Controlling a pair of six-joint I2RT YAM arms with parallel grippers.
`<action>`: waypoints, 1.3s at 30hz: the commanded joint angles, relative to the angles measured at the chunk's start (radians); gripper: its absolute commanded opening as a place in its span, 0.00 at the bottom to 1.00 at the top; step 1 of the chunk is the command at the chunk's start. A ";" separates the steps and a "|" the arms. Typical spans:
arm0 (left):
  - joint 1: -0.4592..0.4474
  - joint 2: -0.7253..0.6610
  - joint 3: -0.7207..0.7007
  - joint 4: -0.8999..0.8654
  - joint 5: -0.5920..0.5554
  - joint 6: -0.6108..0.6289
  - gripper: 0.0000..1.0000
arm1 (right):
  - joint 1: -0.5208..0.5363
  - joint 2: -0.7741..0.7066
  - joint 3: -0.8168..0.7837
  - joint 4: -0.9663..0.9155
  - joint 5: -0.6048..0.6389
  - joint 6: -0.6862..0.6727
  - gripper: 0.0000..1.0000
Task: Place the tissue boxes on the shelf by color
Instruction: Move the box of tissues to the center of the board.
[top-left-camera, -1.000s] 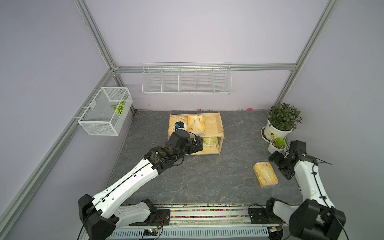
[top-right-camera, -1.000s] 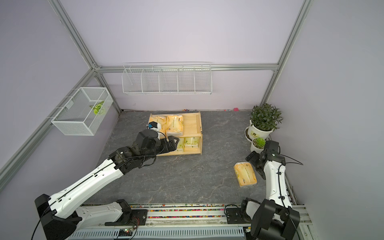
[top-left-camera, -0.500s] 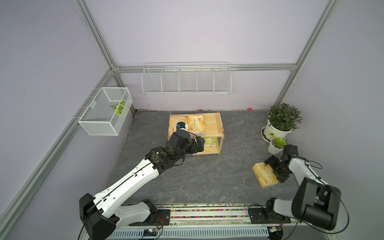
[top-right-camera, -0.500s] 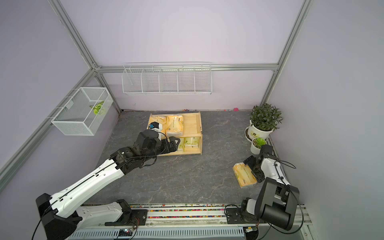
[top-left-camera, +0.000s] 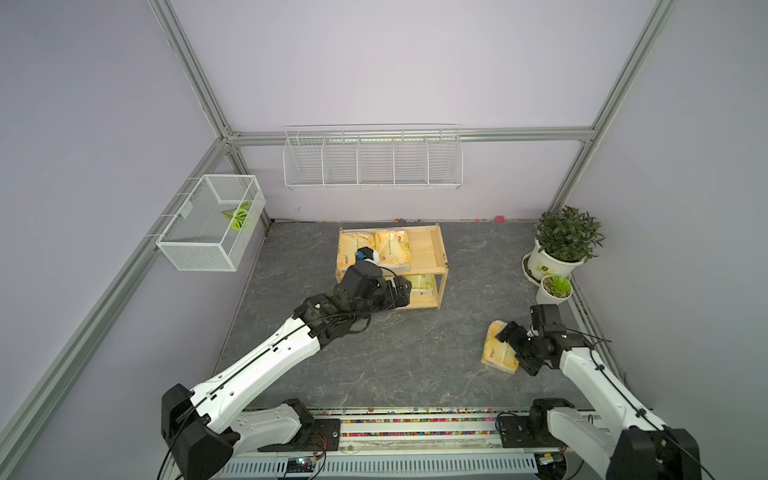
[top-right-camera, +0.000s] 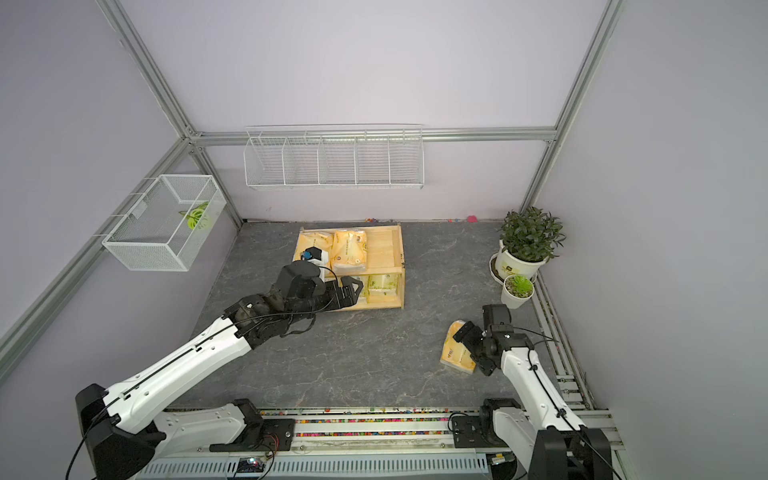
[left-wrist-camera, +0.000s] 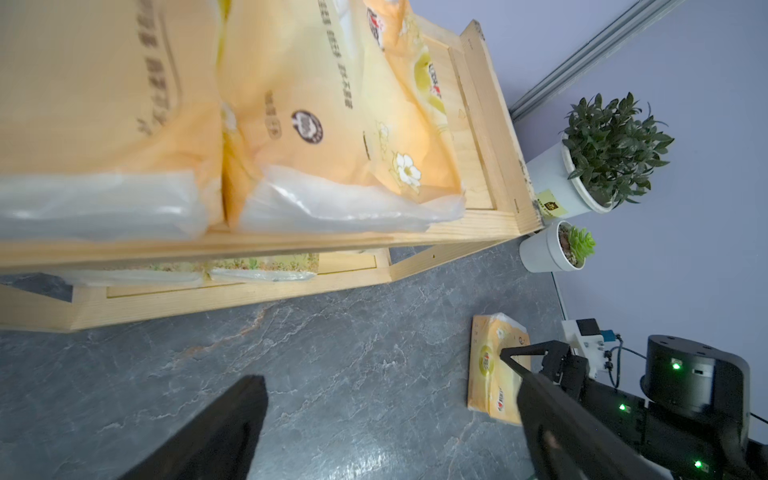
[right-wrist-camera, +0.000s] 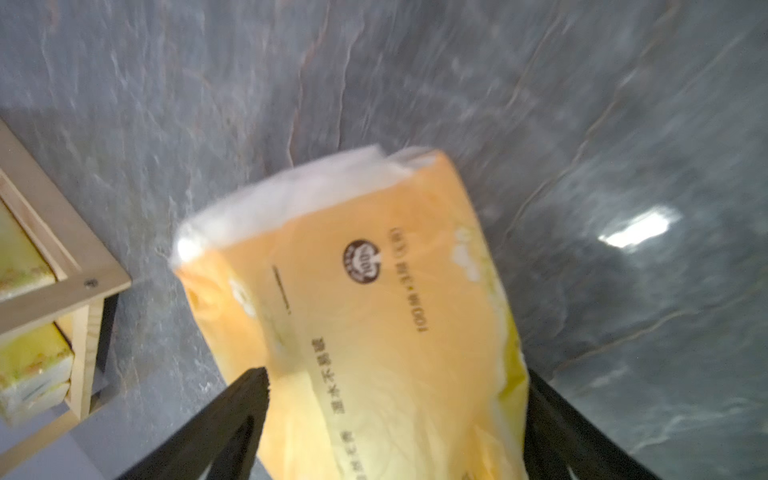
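Light natural wood makes up the small two-tier shelf (top-left-camera: 426, 249), which is set on the dark grey marbled counter (top-left-camera: 395, 357). On its upper board two orange-yellow plastic-wrapped tissue packs (top-left-camera: 390, 249) are laid side by side, and the end toward the plants is left bare. On the lower board pale yellow-green tissue packs (top-right-camera: 383, 284) are seen. Their number cannot be told, since part of that tier is covered by the left arm (top-left-camera: 270, 357). A third orange-yellow tissue pack (top-left-camera: 492, 353) is found on the counter, well apart from the shelf and near two white pots with green plants (top-left-camera: 548, 266). The right pincer (right-wrist-camera: 395, 376) is set over this pack with its black fingers (right-wrist-camera: 232, 415) spread wide, one along each side of it. Whether the wrap is pressed by them cannot be told. The left pincer (left-wrist-camera: 380, 365) is held just in front of the shelf's lower tier, with its fingers wide apart and nothing between them.
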 joint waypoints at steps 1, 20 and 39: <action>-0.007 -0.008 -0.037 -0.011 0.054 -0.017 1.00 | 0.088 -0.025 -0.029 0.051 0.008 0.119 0.95; -0.014 -0.036 -0.169 0.115 0.168 0.004 1.00 | -0.042 0.206 0.135 0.051 0.052 -0.100 0.97; -0.015 -0.030 -0.261 0.191 0.210 -0.031 1.00 | 0.194 0.507 0.306 0.160 -0.106 -0.169 0.96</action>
